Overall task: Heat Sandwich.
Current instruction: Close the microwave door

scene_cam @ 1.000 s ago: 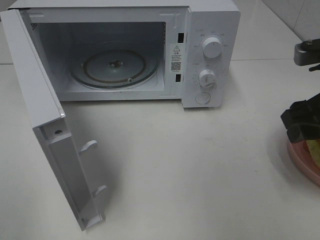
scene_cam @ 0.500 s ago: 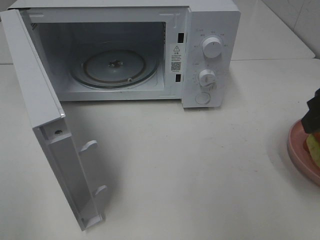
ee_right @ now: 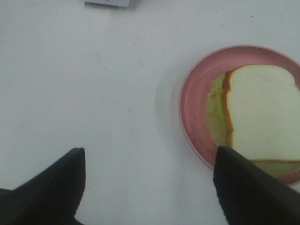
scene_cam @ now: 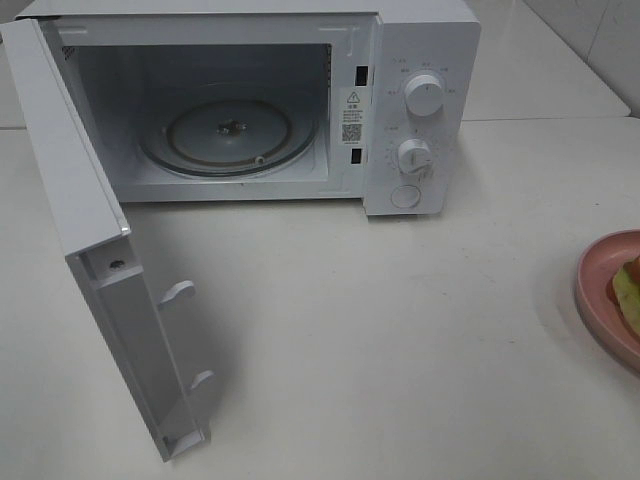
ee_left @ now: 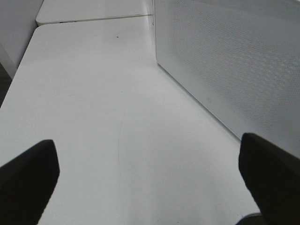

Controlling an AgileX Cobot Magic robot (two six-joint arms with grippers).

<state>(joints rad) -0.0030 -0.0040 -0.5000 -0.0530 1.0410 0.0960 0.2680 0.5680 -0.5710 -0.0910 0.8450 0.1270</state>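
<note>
Looking down past your right gripper [ee_right: 150,183], jaws spread wide and empty, you see the sandwich [ee_right: 258,117] on its pink plate [ee_right: 192,112], just beside one finger [ee_right: 253,192], untouched. Left gripper [ee_left: 150,173] gapes too.

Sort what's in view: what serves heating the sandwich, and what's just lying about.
For the job: sandwich, plate, microwave with door open, turntable.
Lying about: nothing beyond the bare table.

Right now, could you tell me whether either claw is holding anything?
Nothing is held: both claws are open, the left claw over bare table, the right claw above the sandwich plate's edge.
</note>
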